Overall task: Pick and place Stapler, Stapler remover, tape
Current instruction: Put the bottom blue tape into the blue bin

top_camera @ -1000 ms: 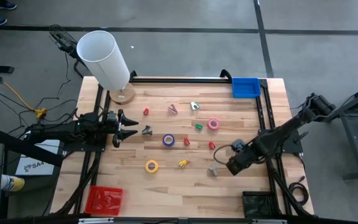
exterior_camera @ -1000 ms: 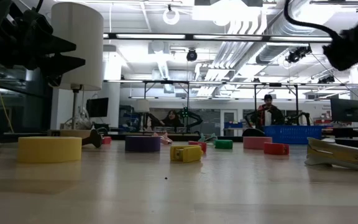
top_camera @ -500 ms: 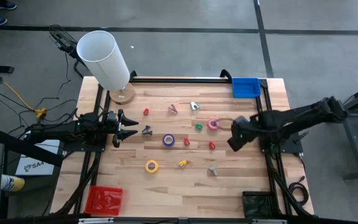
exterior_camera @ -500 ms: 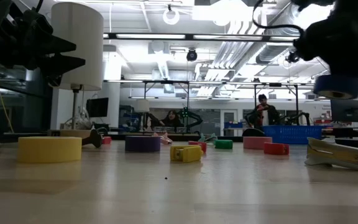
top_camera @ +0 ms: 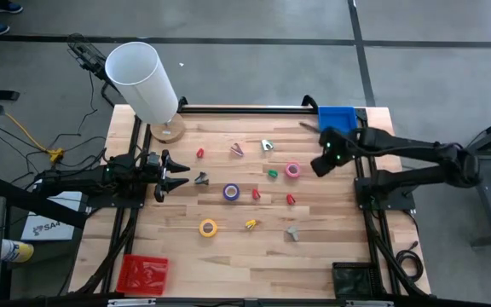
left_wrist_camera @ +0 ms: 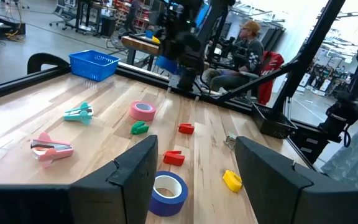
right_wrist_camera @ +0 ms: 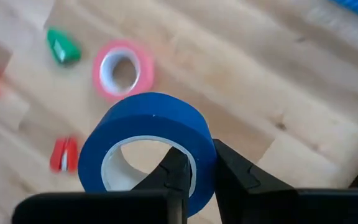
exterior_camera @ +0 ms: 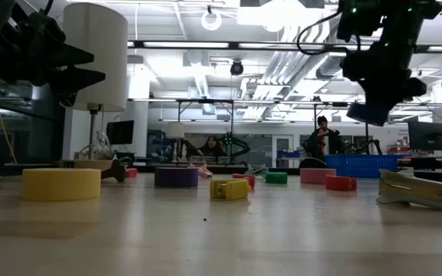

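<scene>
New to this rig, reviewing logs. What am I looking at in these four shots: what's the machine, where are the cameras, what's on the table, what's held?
Two dark robot arms work at a wooden table. One camera looks straight down, one sits at tabletop height, and one rides on each wrist.

The right gripper is raised near the blue plastic basket, its fingers shut on the wall of a blue tape roll. The left gripper waits open at the table's left edge.

On the table lie a pink tape roll, a purple tape roll, a yellow tape roll, small red, green and yellow pieces, a white-shaded lamp and a red basket.
</scene>
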